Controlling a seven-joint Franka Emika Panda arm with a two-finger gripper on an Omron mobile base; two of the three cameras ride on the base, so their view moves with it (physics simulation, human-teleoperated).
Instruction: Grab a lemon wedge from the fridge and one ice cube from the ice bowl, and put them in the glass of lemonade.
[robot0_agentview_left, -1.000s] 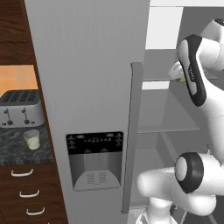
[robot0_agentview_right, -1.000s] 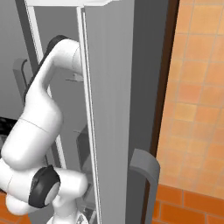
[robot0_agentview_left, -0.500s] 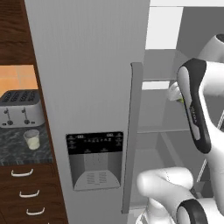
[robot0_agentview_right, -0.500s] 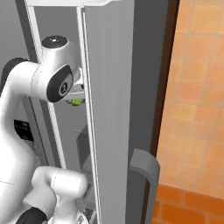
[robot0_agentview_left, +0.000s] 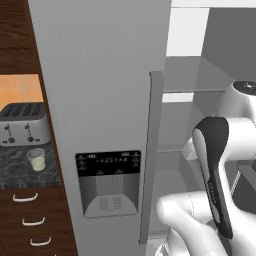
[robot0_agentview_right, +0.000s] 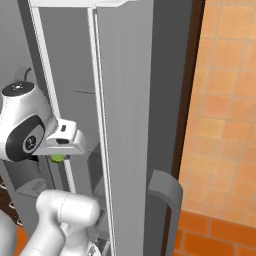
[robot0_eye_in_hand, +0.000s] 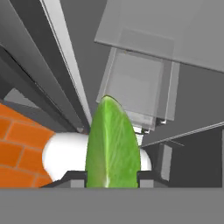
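Left base view, grey fridge (robot0_agentview_left: 100, 75), dark counter (robot0_agentview_left: 20, 170), possibly stone, toaster (robot0_agentview_left: 24, 124)

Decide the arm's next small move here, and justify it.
Probably carry the wedge clear of the fridge toward the glass: the jaws are shut on it, and the glass waits on the counter beside the toaster.

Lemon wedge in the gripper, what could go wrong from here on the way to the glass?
The lemon wedge sticks out past the fingertips, so it might slip or twist loose. The gripper sits close to the fridge door edge and could clip it swinging toward the glass of lemonade.
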